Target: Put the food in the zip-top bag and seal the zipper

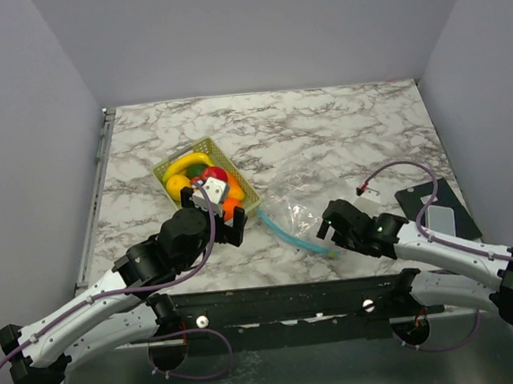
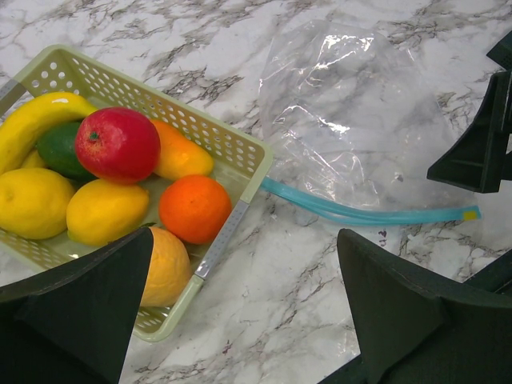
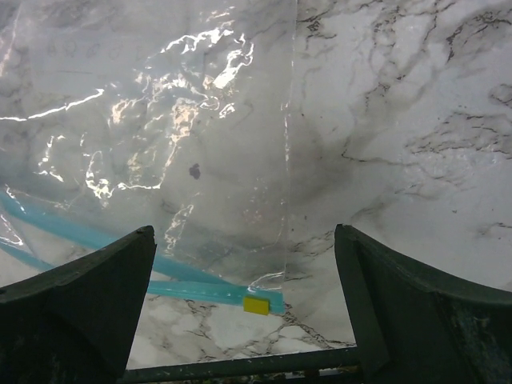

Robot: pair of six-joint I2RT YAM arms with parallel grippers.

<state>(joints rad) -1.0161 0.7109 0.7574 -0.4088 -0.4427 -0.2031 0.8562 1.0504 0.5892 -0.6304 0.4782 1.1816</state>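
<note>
With the left gripper (image 2: 244, 268) and right gripper (image 3: 244, 240) both spread wide, the limp, slippery zip-top bag (image 3: 160, 120) is probably best pinched along its stiffer zipper (image 3: 200, 290).

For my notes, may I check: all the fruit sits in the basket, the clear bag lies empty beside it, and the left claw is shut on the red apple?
Not quite: the left wrist view shows the left claw open and holding nothing; the red apple lies untouched in the basket. The rest is right.
</note>
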